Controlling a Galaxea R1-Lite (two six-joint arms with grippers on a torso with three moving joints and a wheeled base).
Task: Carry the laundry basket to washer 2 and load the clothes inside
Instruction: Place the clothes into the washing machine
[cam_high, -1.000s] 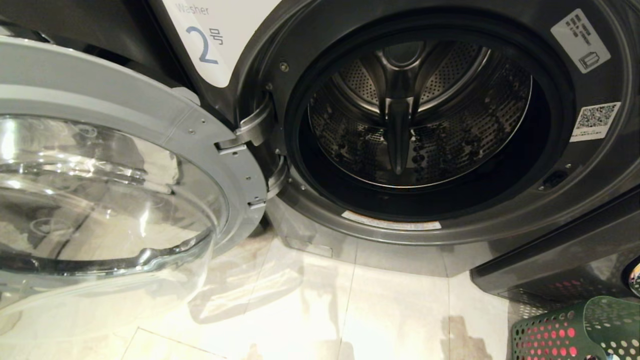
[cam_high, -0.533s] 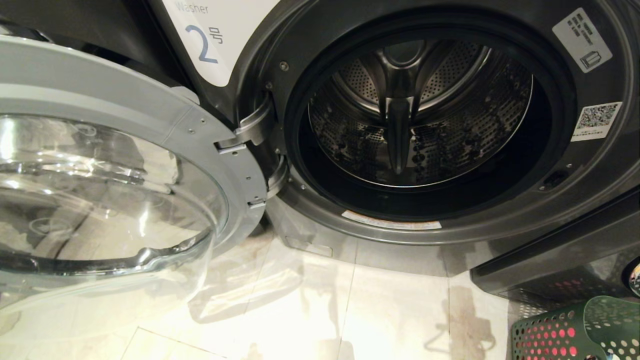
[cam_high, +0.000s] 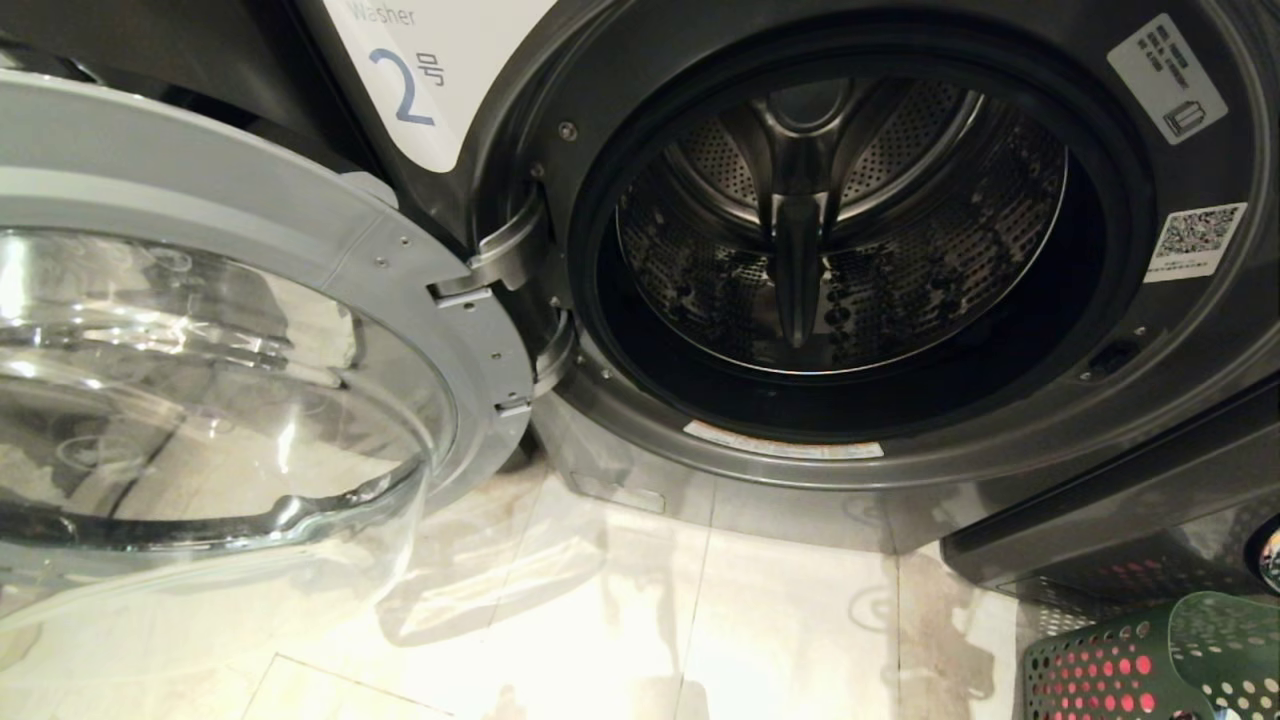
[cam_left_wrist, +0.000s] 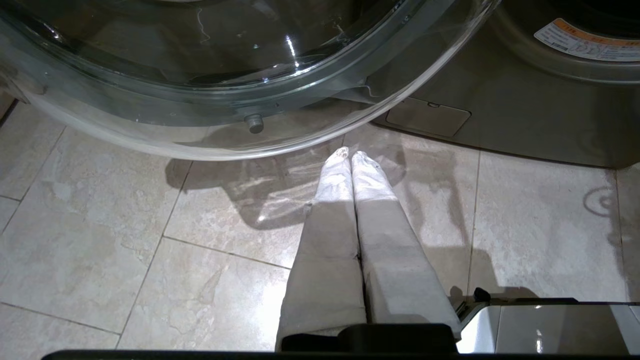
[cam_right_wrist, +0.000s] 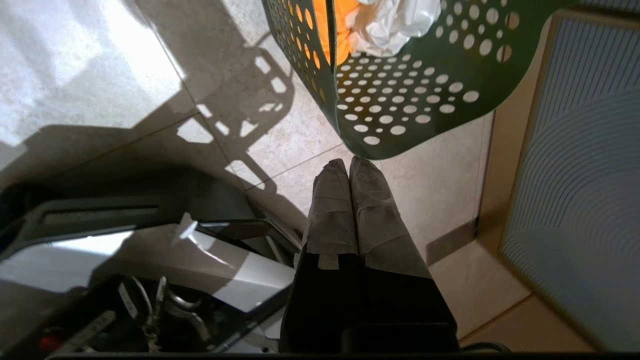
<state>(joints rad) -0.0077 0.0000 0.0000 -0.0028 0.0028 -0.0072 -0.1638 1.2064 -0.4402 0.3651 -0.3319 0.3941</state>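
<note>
Washer 2 (cam_high: 1050, 440), dark grey, fills the head view with its drum (cam_high: 840, 230) bare and its glass door (cam_high: 200, 380) swung wide to the left; the "2" label (cam_high: 400, 90) sits beside the opening. The green laundry basket (cam_high: 1150, 665) stands on the floor at the lower right, with red-pink cloth showing through its holes. In the right wrist view the basket (cam_right_wrist: 400, 95) holds orange (cam_right_wrist: 340, 30) and white clothes (cam_right_wrist: 390, 22). My right gripper (cam_right_wrist: 349, 162) is shut, empty, just short of the basket's wall. My left gripper (cam_left_wrist: 350, 154) is shut, empty, low over the floor under the door (cam_left_wrist: 240, 90).
Pale floor tiles (cam_high: 700, 620) lie in front of the washer. A second dark appliance panel (cam_high: 1120, 530) stands behind the basket. In the right wrist view a tan wall with a ribbed panel (cam_right_wrist: 575, 175) flanks the basket, and the robot's own base (cam_right_wrist: 140, 265) lies near the gripper.
Shadows on the floor tiles beside the basket have shifted and grown. Washer, door and basket stay where they were.
</note>
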